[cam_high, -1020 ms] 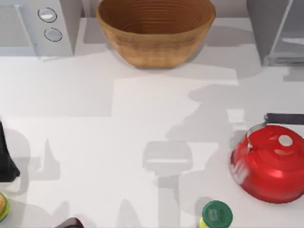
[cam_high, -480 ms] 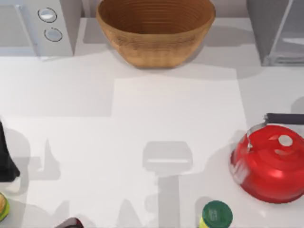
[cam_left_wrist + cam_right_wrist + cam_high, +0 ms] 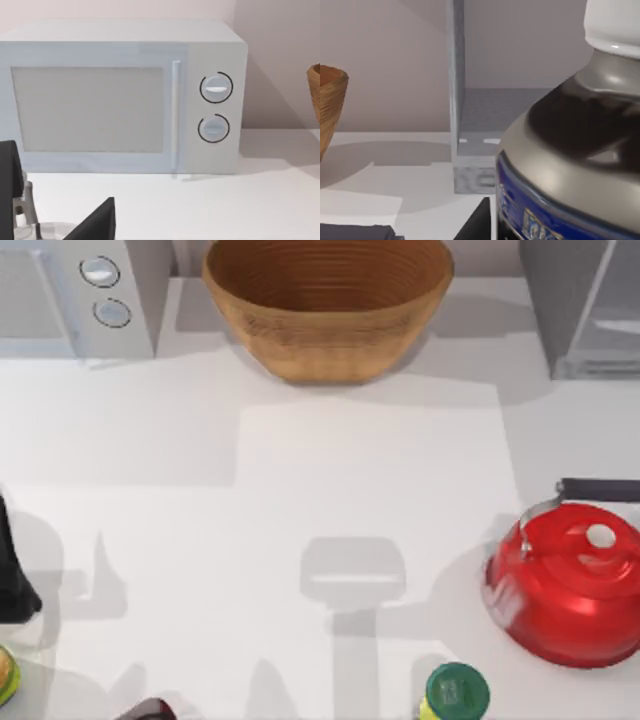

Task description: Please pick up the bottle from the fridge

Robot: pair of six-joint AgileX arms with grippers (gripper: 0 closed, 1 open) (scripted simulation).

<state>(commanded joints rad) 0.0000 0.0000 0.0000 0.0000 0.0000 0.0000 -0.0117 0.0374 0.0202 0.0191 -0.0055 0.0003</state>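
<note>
1. Three views. The right wrist view has the bottle (image 3: 570, 140) pressed close against the right gripper: white round cap, grey shoulder with a dark patch, blue label band below. A dark finger (image 3: 477, 222) edges its base; whether the right claw is clenched on it, cannot tell.
2. Beyond the bottle, past the right claw: the fridge (image 3: 470, 135), grey, boxy, door open, speckled shelf bare.
3. The top view shows the fridge (image 3: 585, 305) at the far right corner, beside a ribbed wooden bowl (image 3: 328, 302) (nothing inside), plus a glossy red kettle (image 3: 570, 585).
4. The left wrist view faces a pale microwave (image 3: 120, 95) with two round knobs; the left gripper's dark fingers (image 3: 95, 222) stand apart, released, holding nothing.
</note>
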